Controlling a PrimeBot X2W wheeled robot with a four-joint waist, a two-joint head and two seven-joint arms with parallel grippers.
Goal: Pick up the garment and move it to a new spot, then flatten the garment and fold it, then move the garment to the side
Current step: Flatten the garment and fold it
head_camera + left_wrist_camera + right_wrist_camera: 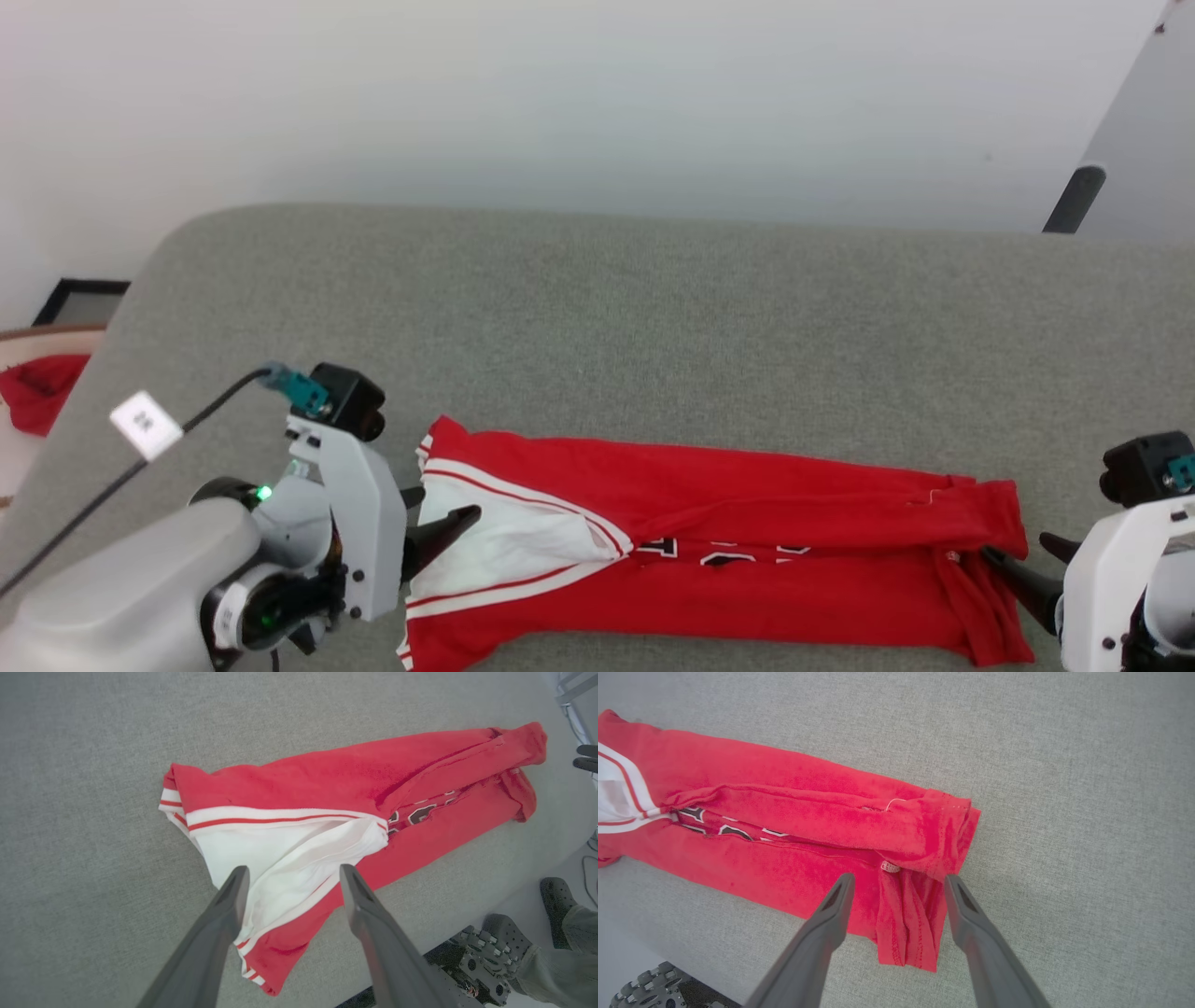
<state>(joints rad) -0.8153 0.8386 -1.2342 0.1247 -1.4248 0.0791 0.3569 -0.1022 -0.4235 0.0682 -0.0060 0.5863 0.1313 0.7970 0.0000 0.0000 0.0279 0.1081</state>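
**Item: garment [747, 551].** Red jersey shirt with white sleeve and red-and-white striped trim. It lies folded lengthwise into a long narrow strip along the near edge of the worktop [653, 317]. The white sleeve end points to the robot's left and the plain red end to its right. Dark lettering with a white outline shows in the gap between the two folded-over red flaps.

**Left gripper [439, 525].** Fingers are spread wide, with nothing clasped. The tips sit over the white sleeve (whether they touch the cloth cannot be told). In the left wrist view, the left gripper [292, 873] has one finger at the sleeve's outer edge and the other over the striped seam.

**Right gripper [899, 877].** Fingers are spread wide and grip nothing. The tips straddle the bunched red end of the strip.

**Support: worktop.** Covered in grey woven fabric, with a rounded corner at the far left.

**Other:**
- Small red cloth [37, 392] lies off the worktop at the far left.
- A person's dark perforated shoe [556, 903] is on the floor, seen in the left wrist view.
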